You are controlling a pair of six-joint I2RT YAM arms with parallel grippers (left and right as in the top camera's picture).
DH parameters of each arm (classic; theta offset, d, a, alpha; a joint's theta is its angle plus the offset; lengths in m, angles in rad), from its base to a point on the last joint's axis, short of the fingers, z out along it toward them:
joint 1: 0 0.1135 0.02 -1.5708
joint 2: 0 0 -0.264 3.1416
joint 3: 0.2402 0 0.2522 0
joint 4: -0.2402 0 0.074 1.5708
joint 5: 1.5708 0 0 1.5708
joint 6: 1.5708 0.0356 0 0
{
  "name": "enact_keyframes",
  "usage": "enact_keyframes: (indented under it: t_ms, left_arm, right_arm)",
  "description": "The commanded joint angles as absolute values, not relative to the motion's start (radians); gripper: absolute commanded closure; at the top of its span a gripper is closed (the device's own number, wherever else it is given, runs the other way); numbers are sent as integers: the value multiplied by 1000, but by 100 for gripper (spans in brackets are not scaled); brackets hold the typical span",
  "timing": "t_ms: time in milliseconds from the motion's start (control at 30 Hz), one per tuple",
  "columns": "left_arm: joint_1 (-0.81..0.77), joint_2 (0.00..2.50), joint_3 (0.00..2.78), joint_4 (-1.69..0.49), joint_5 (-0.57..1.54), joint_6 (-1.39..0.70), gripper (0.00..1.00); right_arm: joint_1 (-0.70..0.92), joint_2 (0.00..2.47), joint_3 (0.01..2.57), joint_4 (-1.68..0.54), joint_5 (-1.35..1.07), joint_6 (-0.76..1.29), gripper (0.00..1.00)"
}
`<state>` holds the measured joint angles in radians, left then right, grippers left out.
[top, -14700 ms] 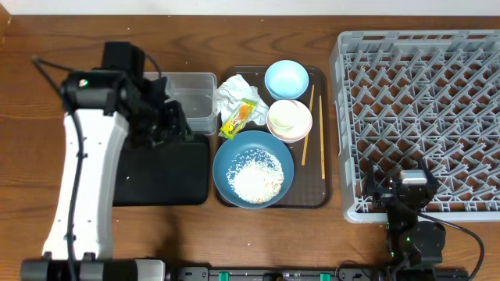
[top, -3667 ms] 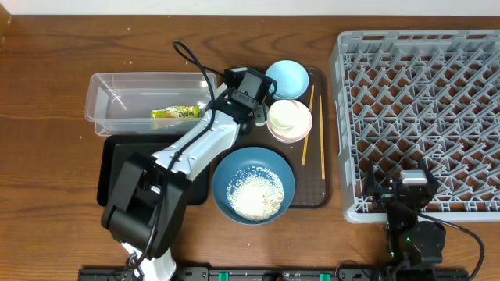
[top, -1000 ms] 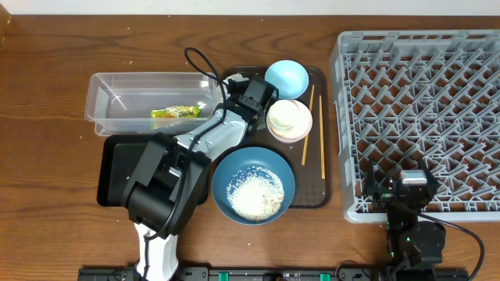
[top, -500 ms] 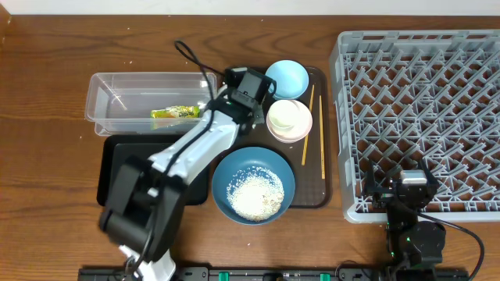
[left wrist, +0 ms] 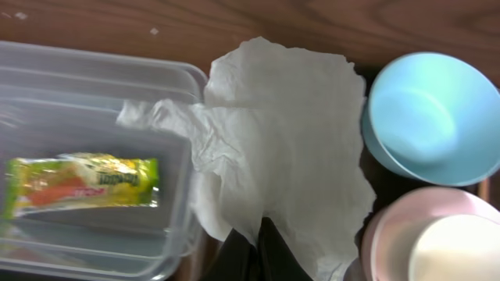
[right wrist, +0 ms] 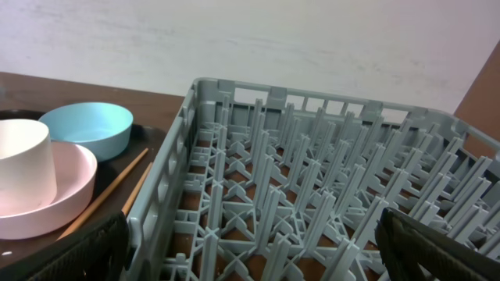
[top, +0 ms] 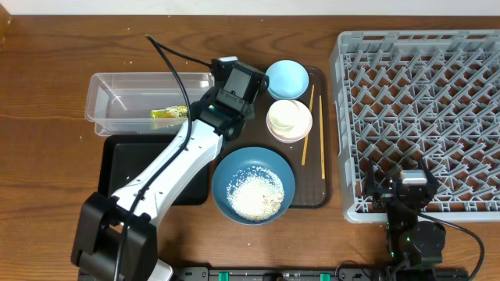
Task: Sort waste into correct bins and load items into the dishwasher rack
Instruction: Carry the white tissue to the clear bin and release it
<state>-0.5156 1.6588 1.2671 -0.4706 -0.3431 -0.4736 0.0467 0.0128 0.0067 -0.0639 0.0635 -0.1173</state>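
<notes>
**A:** Grey rack (top: pixel 422 109) first: anything there?

**B:** Only the right gripper (right wrist: pixel 250 243) over its near edge, jaws spread wide, empty.

**A:** The clear tub (left wrist: pixel 94 86)?

**B:** Just left of the left gripper (left wrist: pixel 256 251). The deep-blue bowl (top: pixel 262 160) of rice (top: pixel 254 195) lies behind the fingers, toward the arm's base.

**A:** And the grip?

**B:** Pinched tight on the tissue paper (left wrist: pixel 281 148), which fans out ahead of the fingers, one corner over the tub's rim. The snack wrapper (left wrist: pixel 82 183) lies inside the tub.

**A:** So, to drop it well?

**B:** I'd swing left until the whole sheet hangs above the tub, high enough to clear the rim, then release.

**A:** Which camera helps?

**B:** The wrist one. Overhead, the wrist hides the tissue entirely, but only overhead shows that big bowl.
</notes>
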Motion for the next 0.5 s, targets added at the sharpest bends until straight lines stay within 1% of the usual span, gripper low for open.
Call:
enact_keyframes:
  t_ms: [0, 233, 467]
  left_arm:
    - [-513, 1643, 1270, -478, -425, -460, 94]
    - [-487, 1588, 1270, -483, -465, -461, 94]
    - [-395, 1505, 1270, -511, -464, -461, 94]
  right_arm:
    - [39, 12, 6, -68, 71, -121, 1]
    - [39, 12, 6, -68, 71, -121, 1]
    - [40, 12, 6, -68, 70, -121, 1]
